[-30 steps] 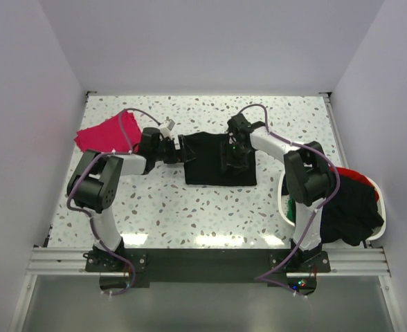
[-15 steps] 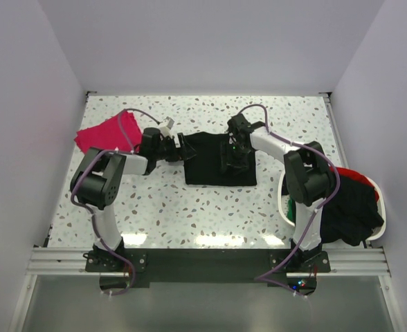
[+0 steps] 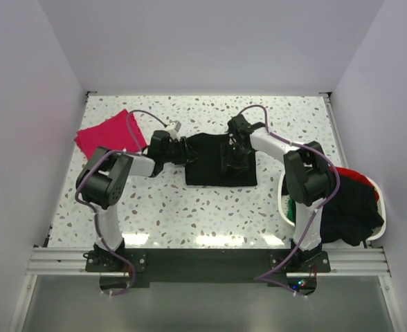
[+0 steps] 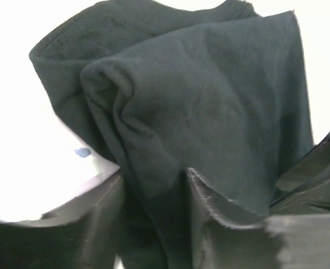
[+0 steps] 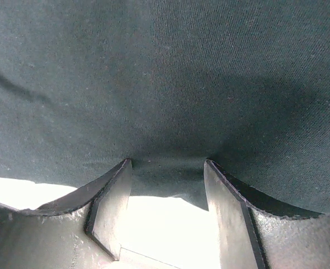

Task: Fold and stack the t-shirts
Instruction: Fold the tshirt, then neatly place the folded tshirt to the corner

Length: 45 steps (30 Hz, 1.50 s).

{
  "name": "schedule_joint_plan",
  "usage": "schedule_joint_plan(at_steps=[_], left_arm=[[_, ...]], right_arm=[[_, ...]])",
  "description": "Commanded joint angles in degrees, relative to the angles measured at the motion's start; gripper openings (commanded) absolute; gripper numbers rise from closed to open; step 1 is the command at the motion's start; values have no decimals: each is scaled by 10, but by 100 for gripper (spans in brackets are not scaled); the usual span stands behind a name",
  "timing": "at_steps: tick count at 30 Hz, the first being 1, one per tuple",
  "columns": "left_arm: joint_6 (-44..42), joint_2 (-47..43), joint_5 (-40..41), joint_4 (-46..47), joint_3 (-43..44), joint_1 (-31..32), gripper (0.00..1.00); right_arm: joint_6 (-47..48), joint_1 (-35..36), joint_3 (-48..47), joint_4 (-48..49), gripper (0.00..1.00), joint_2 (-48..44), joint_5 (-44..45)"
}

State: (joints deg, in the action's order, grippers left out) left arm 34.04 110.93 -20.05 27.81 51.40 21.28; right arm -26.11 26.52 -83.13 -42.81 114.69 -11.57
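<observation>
On a speckled desk (image 3: 203, 214), a black t-shirt (image 3: 214, 173) lies folded to a rough rectangle at the centre, and both arms meet over it.

Well to the left of the black t-shirt, and a little farther back, a magenta-pink t-shirt (image 3: 101, 135) lies flat on its own, apart from both arms. The left arm reaches in from that side. The left pincer (image 3: 185, 152) sits at the black t-shirt's left edge, closing on a bunch of the dark cloth. In the left wrist view a thick rolled fold of the fabric runs down between the two fingers (image 4: 86, 224), with a stitched hem curling over the top of the bunch and bright desk showing on either side.

On the black t-shirt's right half, the right pincer (image 3: 232, 155) comes down from the far side and stays part open over the same garment. In the right wrist view the cloth fills the upper part of the picture, and its lower edge dips between the fingers (image 5: 111, 202), loose there, with white desk below.

Right of the black t-shirt, just beyond the right arm's elbow, a white basket (image 3: 282, 197) stands at the desk's right edge. It holds a heap of shirts (image 3: 349, 207), mostly black, with red showing at the back and a sliver of green at the left rim.
</observation>
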Motion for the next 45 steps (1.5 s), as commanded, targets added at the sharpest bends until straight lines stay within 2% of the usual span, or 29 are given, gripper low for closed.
schedule_joint_plan(at_steps=[1,2,3,4,5,12,18,23,35,45], left_arm=[[-5,21,45,-139,-10,17,40],[-6,18,55,-154,-5,19,34],[-12,10,83,-172,5,22,19],[-14,5,98,-207,11,23,13],[-16,1,127,-223,22,23,1],[-67,-58,230,-378,94,25,0],[-137,-90,313,-463,163,25,0],[-199,-82,357,-518,224,23,0],[-289,-49,449,-582,340,2,0],[-357,-36,484,-602,417,-62,0]], right_arm=[[-5,4,7,0,58,-19,-9],[-5,4,7,1,58,-20,-9],[-4,4,7,0,58,-22,-10],[-4,4,7,-1,58,-21,-9],[-3,5,6,-3,58,-22,-9],[6,4,-12,-33,59,-32,10],[15,4,-27,-61,59,-53,28],[15,5,-27,-73,59,-73,29],[19,5,-21,-86,59,-91,32],[8,5,13,-69,59,-109,24]])
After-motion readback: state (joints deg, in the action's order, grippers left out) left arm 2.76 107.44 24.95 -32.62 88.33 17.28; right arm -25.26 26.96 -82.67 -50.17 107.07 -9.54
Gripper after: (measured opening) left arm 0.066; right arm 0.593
